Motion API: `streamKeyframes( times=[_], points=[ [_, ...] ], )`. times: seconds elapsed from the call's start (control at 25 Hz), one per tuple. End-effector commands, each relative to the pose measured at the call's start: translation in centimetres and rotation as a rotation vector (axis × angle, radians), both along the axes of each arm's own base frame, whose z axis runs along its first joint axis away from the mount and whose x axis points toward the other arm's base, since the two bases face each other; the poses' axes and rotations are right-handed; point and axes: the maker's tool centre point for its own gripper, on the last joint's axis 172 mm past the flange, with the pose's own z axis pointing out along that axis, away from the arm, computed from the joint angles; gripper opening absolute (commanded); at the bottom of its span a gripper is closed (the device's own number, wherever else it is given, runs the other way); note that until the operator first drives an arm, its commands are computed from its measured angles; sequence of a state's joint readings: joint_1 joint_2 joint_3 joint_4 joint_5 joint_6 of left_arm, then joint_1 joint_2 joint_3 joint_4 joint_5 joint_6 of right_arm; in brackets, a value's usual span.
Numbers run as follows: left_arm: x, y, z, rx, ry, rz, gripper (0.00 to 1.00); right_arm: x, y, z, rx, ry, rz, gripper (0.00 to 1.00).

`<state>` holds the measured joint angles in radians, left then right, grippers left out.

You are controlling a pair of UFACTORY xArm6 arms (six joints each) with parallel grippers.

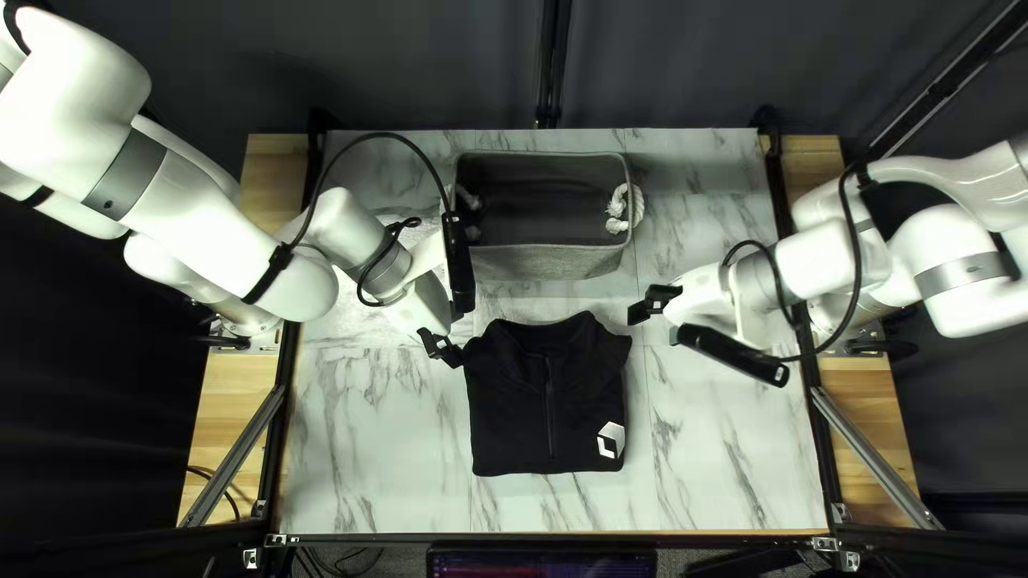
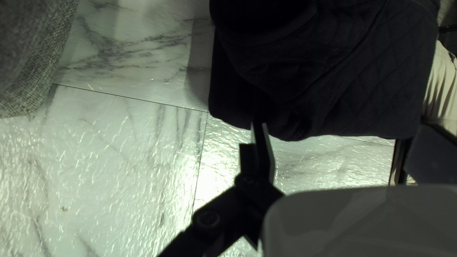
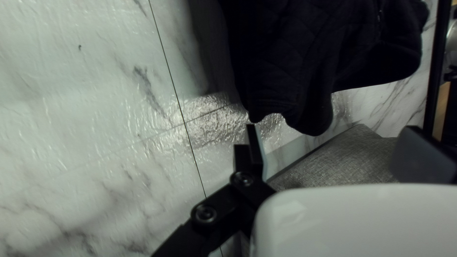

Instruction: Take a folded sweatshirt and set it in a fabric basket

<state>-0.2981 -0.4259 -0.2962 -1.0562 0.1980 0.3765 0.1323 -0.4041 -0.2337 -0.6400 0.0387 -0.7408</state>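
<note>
Locate the folded sweatshirt (image 1: 509,417) flat on the worktop (image 1: 364,450), between both end effectors and on the near side of the fabric basket (image 1: 557,263). Approach from the collar end: from the left end effector (image 2: 342,127), travel rightward and toward the near edge in the top left view; from the right end effector (image 3: 333,131), travel leftward and toward the near edge. Treat the left as nearer, with one fingertip at the cloth's shoulder edge; allow a narrow gap on the right. Do not assume contact at the left: cannot tell from these views. Read both pairs of fingers as spread apart, with nothing clamped.

Take the outline as roughly square, without a clear long axis. Align instead to the zip (image 1: 550,401), running from hem to collar (image 1: 546,334) and pointing toward the basket.

Judge the step as final alignment before grasping. Lower to the side edges, slide under the layers and close from both sides. Lift evenly to prevent unfolding. Raise above the basket's near wall before moving inward. Avoid snagging the rope handle (image 1: 624,209), and watch the left gripper's black housing (image 1: 458,262) near the basket's left end.
</note>
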Motion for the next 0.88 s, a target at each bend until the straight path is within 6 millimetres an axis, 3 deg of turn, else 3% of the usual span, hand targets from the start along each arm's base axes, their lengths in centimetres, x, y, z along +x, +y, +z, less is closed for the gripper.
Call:
streamKeyframes(
  times=[0.04,0.6,0.88],
  points=[
    [0.0,0.0,0.0,0.0,0.0,0.0,1.0,1.1,0.1,-1.0,0.003,-0.014,0.007,1.0],
    [0.0,0.0,0.0,0.0,0.0,0.0,1.0,2.8,2.3,-3.6,0.003,0.0,0.02,1.0],
    [0.0,0.0,0.0,0.0,0.0,0.0,1.0,2.7,2.2,-4.0,-0.003,-0.006,0.02,1.0]
  ],
)
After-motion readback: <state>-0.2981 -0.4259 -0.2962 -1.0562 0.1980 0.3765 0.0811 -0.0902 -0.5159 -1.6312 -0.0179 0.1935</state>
